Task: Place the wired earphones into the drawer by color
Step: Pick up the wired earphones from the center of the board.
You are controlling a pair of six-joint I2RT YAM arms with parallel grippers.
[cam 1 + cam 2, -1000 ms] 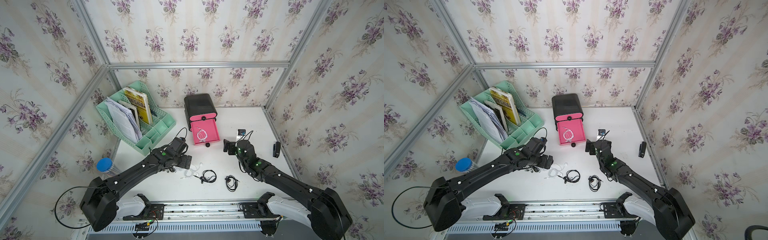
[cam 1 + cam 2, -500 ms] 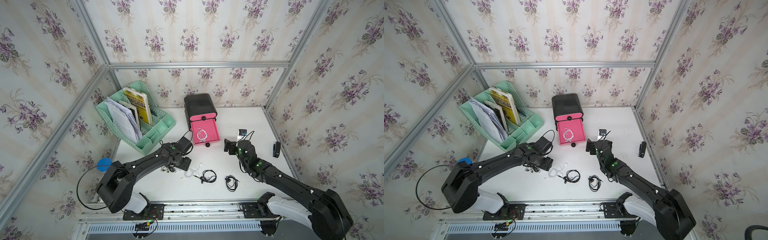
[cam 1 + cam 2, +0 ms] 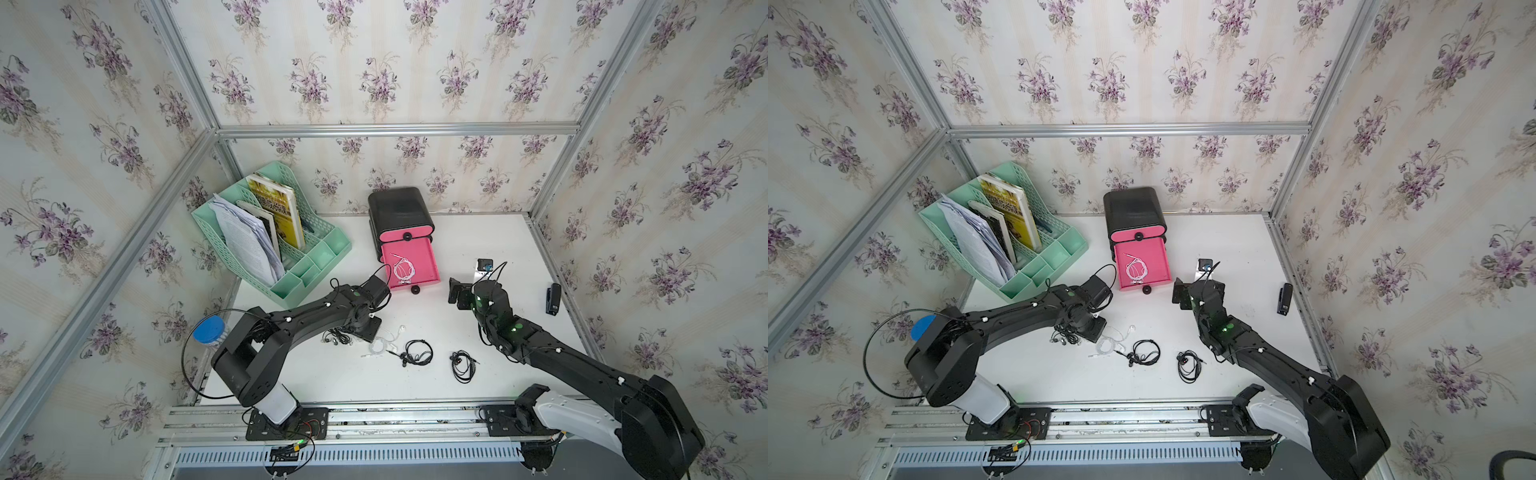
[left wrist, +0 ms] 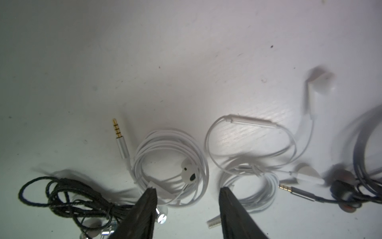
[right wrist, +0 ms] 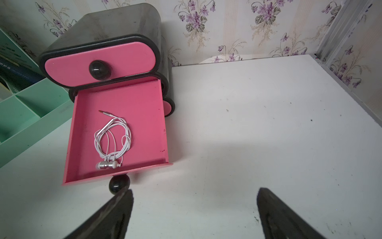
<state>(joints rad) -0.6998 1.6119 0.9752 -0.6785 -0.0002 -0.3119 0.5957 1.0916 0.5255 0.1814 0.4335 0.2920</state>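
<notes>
The wired earphones lie loose on the white table. In the left wrist view a white coil [image 4: 165, 133] lies just ahead of my left gripper [image 4: 188, 188], a strand crossing between its parted jaws. A second white set [image 4: 252, 122] and black bundles [image 4: 62, 196] flank it. In a top view my left gripper [image 3: 368, 332] points down beside the white earphones [image 3: 384, 343]. Two black sets [image 3: 417, 353] [image 3: 463, 365] lie further right. The pink drawer [image 3: 419, 257] stands pulled out with white earphones [image 5: 112, 140] inside. My right gripper [image 5: 194, 190] is open and empty, near the drawer's knob [image 5: 118, 184].
The black cabinet [image 3: 399, 205] stands at the back wall, its upper pink drawer [image 5: 99, 62] shut. A green file organizer [image 3: 291, 266] with papers fills the back left. A black stapler [image 3: 552, 297] lies at the right edge. A blue-lidded jar [image 3: 209, 328] stands beside the left arm.
The left arm has folded its shoulder and elbow in while its wrist stayed over the earphones, and its jaws have narrowed. The right arm has not moved.
</notes>
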